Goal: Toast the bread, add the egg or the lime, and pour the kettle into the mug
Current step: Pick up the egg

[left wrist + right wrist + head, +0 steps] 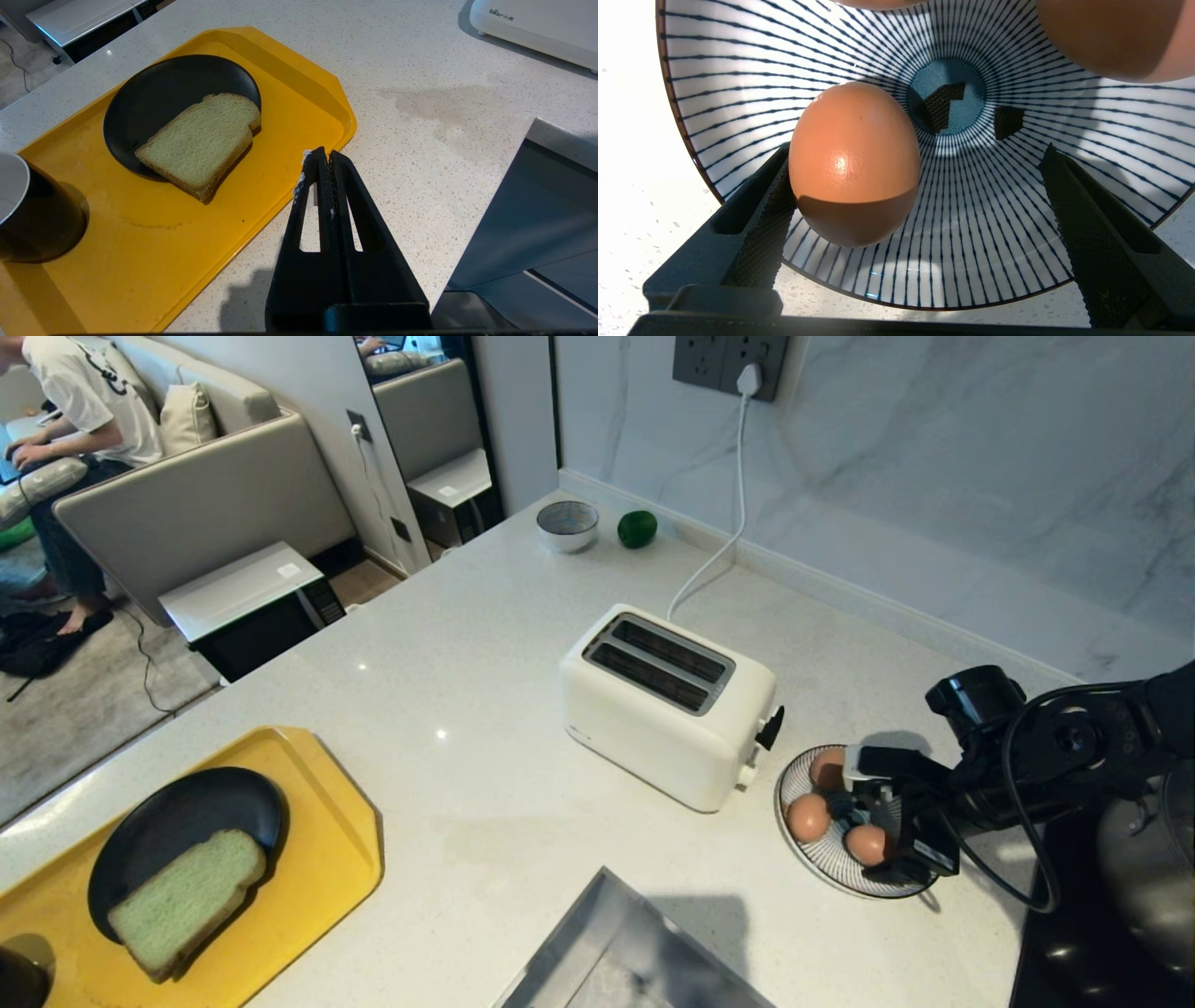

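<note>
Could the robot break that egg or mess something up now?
Maybe. The open right gripper straddles one egg off-centre, beside one finger, so closing might roll or crack it. Another egg lies close in the same striped bowl and could get bumped.

Mug (28, 210) cut off at frame edge; one egg (1115, 32) likewise, mostly out of view

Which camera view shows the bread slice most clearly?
The left wrist view: the bread lies close and whole on the black plate. The head view shows it smaller, near the lower left corner. The right wrist view does not show it.
</note>
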Robot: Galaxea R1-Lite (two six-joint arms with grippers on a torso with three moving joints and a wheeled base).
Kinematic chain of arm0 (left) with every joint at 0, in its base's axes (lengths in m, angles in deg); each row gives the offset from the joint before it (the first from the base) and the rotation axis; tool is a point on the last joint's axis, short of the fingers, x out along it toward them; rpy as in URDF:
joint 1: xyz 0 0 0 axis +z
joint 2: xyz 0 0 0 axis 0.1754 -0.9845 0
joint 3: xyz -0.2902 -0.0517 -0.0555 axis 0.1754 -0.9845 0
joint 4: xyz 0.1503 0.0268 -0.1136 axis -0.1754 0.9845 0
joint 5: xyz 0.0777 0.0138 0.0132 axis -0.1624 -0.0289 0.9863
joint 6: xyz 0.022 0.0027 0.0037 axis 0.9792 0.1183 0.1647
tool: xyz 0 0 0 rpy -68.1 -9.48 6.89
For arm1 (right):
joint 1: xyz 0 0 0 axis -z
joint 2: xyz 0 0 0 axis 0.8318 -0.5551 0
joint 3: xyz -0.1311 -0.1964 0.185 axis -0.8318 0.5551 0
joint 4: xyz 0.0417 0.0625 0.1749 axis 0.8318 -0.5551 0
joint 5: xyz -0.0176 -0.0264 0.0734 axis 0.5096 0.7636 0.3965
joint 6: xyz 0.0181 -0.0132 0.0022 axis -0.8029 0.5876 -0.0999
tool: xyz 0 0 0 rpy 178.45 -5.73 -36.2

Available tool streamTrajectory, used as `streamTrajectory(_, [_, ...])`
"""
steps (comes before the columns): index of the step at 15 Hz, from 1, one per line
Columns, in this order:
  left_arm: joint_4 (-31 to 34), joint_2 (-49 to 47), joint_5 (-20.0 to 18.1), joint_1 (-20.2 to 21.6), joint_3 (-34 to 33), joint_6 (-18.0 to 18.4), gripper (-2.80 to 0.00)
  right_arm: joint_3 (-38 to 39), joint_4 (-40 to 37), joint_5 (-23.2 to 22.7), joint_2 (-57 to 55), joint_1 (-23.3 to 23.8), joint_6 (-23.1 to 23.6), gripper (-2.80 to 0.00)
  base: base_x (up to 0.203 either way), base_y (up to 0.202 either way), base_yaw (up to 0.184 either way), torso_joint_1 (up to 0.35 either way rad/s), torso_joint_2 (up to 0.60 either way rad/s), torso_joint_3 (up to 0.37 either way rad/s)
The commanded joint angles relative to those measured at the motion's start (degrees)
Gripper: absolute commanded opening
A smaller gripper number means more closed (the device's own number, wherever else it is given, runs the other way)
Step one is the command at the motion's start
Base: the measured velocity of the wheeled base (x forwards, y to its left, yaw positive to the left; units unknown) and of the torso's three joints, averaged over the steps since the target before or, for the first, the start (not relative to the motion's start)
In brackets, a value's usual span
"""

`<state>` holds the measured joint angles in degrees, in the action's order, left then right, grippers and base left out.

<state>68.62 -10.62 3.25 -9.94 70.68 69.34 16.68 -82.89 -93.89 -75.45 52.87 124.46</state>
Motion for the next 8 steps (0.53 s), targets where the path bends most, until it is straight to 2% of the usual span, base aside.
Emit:
streamTrajectory(1, [0.0,0.0,0.0,0.0,0.0,0.0,-2.8,-0.1,0.0,0.0,-0.3,0.0,0.4,0.0,0.0,0.0,0.0,0.0,0.0,0.0])
streamTrajectory(8, [0.0,0.0,0.0,0.0,0.0,0.0,-2.8,-0.1,-0.1,-0.1,-0.2,0.0,0.5,0.0,0.0,0.0,0.0,0.0,0.0,0.0])
